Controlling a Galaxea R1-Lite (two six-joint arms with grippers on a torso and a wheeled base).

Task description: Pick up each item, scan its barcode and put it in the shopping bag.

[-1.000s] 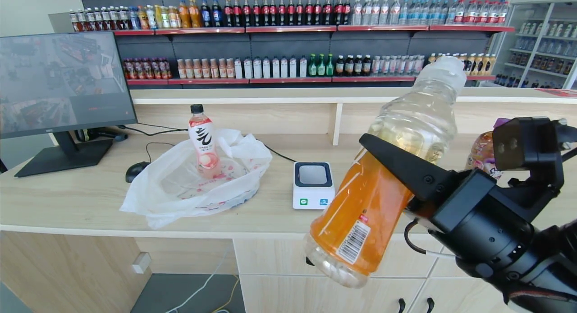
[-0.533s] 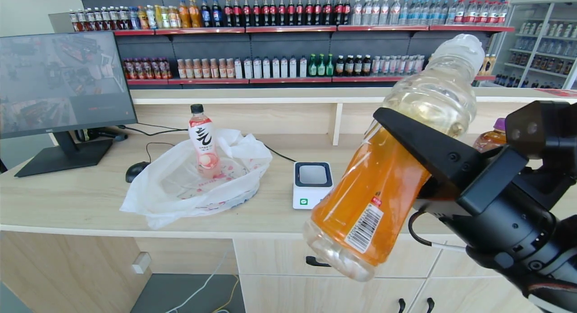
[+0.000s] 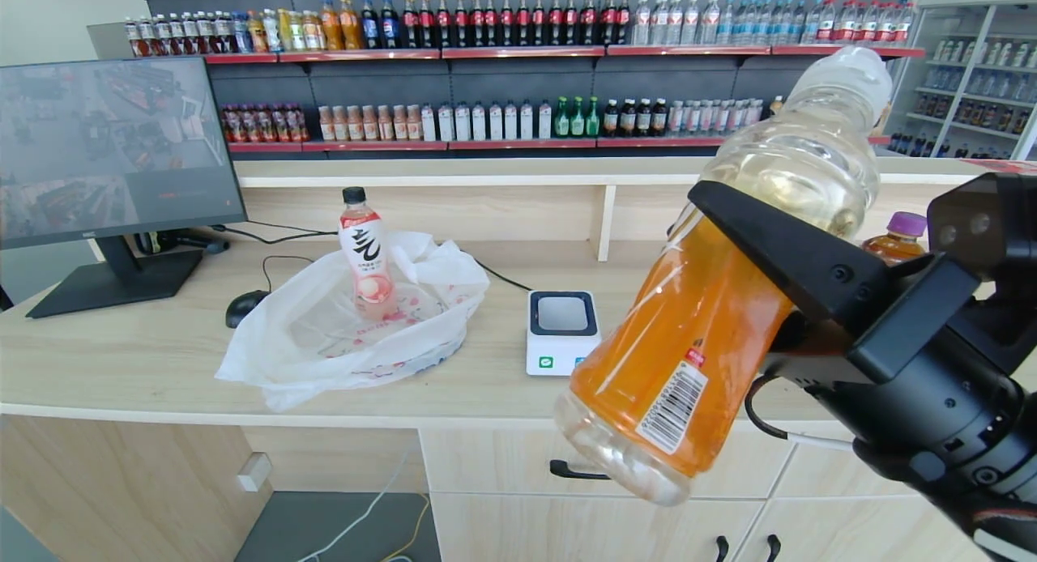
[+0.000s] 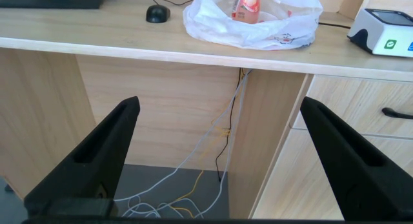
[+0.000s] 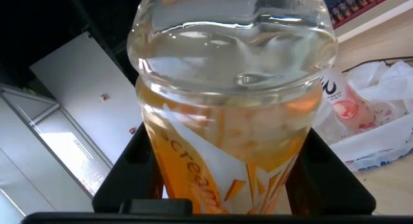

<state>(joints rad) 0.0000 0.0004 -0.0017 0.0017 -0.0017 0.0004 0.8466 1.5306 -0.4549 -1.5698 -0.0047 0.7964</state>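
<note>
My right gripper (image 3: 733, 291) is shut on a bottle of orange drink (image 3: 713, 319), held tilted in the air in front of the counter, base low and white cap high. A barcode (image 3: 671, 406) shows on its label near the base. The right wrist view has the same bottle (image 5: 232, 121) between the two black fingers. A white scanner (image 3: 562, 331) sits on the counter beside it. The white shopping bag (image 3: 324, 343) lies to the left, with a pink bottle (image 3: 367, 258) standing in it. My left gripper (image 4: 219, 114) hangs open below counter height, with nothing in it.
A purple-capped bottle (image 3: 898, 242) stands on the counter behind my right arm. A monitor (image 3: 105, 149) and a mouse (image 3: 243, 307) occupy the counter's left end. Drawer handles (image 3: 577, 471) and cables sit under the counter. Stocked shelves line the back wall.
My right gripper has lifted the orange bottle up and to the right, keeping it at about the same tilt. The purple-capped bottle is still in view behind it.
</note>
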